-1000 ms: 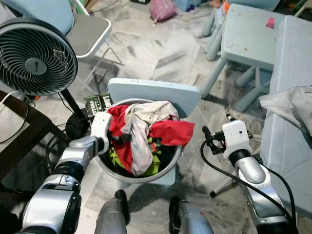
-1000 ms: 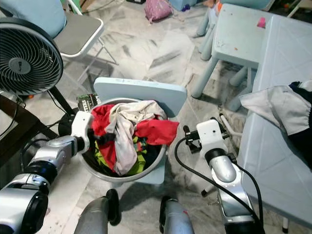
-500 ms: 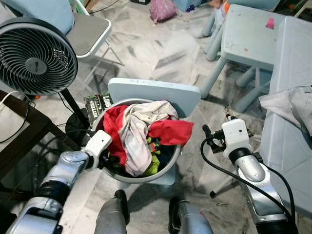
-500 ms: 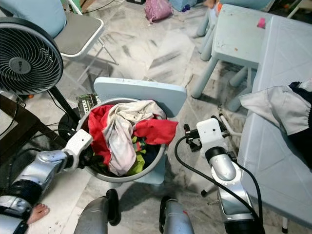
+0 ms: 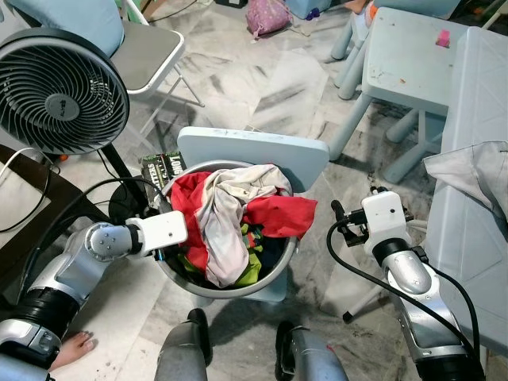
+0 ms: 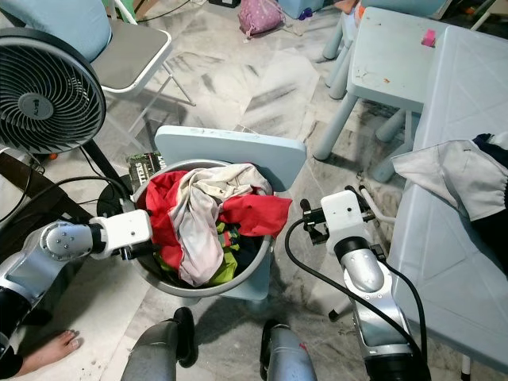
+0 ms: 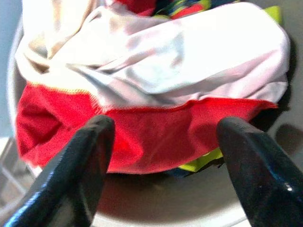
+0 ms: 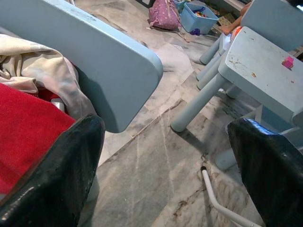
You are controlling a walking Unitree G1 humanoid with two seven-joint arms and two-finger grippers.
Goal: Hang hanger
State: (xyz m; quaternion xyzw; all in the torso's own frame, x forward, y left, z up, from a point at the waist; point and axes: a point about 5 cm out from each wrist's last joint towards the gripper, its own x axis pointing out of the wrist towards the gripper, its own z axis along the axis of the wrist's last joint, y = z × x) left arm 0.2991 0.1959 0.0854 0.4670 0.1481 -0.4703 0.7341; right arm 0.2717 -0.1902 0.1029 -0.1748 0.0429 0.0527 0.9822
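1. Nearest the camera, a person's bare foot rests on the grey marbled stone floor, beside the robot's left arm.

2. Left tool: positioned at the left rim of the round stainless-steel basin. Its two black fingers stand well apart, holding nothing, and point at the crumpled red garment just ahead of them.

3. Right tool: held in the air just right of the basin and apart from it. Its fingers are spread wide with nothing between them.

4. The basin sits on the seat of a pale blue plastic chair, whose backrest rises directly behind it. The basin is heaped with laundry: the red garment, an off-white garment draped over the middle, and a lime-green cloth lower down. Whether a hanger lies among these cannot be told.

5. Left of the basin stands a black round pedestal fan.

6. To the right, a long pale blue plastic counter carries a rumpled grey-white cloth.

7. Farther back stand a small pale blue plastic table and a folding chair with a grey seat.
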